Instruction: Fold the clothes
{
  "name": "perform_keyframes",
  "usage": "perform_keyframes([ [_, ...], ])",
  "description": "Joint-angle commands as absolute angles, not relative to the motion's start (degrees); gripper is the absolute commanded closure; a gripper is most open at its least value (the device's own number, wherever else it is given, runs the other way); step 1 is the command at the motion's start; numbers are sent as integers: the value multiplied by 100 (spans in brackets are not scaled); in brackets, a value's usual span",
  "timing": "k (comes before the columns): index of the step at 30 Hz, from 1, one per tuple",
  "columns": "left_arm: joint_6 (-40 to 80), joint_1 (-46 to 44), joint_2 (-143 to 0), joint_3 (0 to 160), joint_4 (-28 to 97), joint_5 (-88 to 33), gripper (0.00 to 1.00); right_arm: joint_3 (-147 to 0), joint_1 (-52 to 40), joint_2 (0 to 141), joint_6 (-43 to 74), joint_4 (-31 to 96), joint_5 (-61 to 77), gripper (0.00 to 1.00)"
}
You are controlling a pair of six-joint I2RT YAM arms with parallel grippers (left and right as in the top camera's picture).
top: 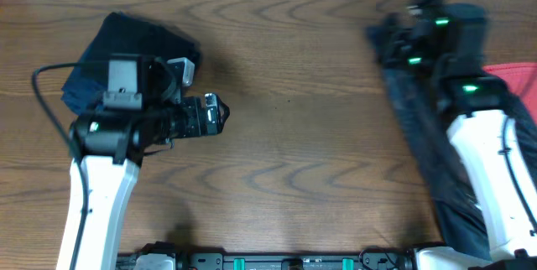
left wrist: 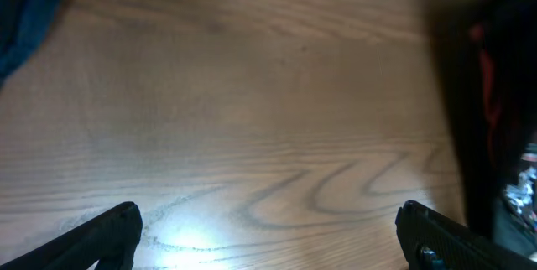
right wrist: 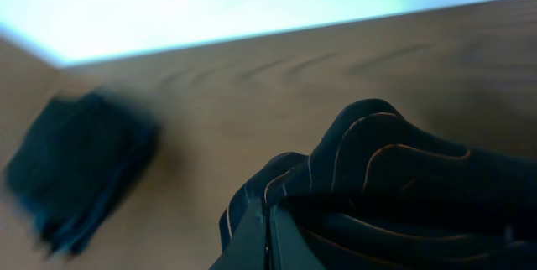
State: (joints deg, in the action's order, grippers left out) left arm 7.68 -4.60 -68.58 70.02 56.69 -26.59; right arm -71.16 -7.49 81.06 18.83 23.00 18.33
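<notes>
The black jersey (top: 419, 127) with thin orange lines hangs bunched from my raised right gripper and trails in a long strip down the right side of the table to the front edge. My right gripper (right wrist: 268, 235) is shut on a fold of this jersey (right wrist: 394, 178); in the overhead view its fingers are hidden by the arm and the cloth. The coral-red T-shirt (top: 516, 81) shows at the right edge, partly under the right arm. My left gripper (top: 220, 115) hovers over bare wood left of centre, pointing right. Its jaws stand wide open and empty (left wrist: 267, 216).
A folded dark navy garment (top: 138, 48) lies at the back left, partly under the left arm; it also shows in the right wrist view (right wrist: 80, 169). Bare wooden table (top: 302, 136) stretches between the two arms. The arm bases sit along the front edge.
</notes>
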Motion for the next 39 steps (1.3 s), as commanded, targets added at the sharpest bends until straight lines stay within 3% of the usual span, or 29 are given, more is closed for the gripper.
perform_keyframes([
  [1, 694, -440, -6479, 7081, 5721, -2484, 2, -7199, -1785, 8224, 1992, 2307, 1741, 99],
  [6, 692, -440, -6195, 7081, 5951, -1977, 2, -7199, -2928, 8407, 1988, 2655, 1162, 99],
  [9, 692, -443, -6180, 7081, 6077, -1979, 2, -7199, -3398, 8414, 1772, 2860, 1037, 93],
  [11, 694, -443, -6187, 7078, 6106, -1979, 2, -7199, -3612, 8412, 1321, 2891, 1031, 75],
  [13, 692, -443, -6208, 7078, 6086, -1979, 2, -7199, -3719, 8412, 858, 2910, 886, 30],
  [14, 694, -443, -6224, 7078, 6075, -1981, 2, -7199, -3715, 8412, 849, 2921, 637, 28],
  [18, 694, -443, -6366, 7074, 6088, -1986, 2, -7199, -3363, 8394, 1192, 2834, -207, 27],
  [23, 701, -447, -6753, 7013, 6145, -2049, 2, -7199, -2346, 8403, 1837, 2652, -97, 34],
  [29, 786, -469, -7703, 6751, 6047, -2053, 2, -7199, -1439, 8403, 1999, 2860, 351, 34],
  [34, 784, -707, -8831, 6729, 5470, -2309, 2, -7199, -1251, 8403, 2016, 3157, 497, 34],
  [36, 808, -891, -9496, 6729, 5004, -2353, 11, -7199, -1256, 8403, 2016, 3326, 497, 34],
  [39, 904, -1015, -10042, 6729, 4604, -2355, 12, -7199, -1256, 8403, 2016, 3485, 497, 34],
])
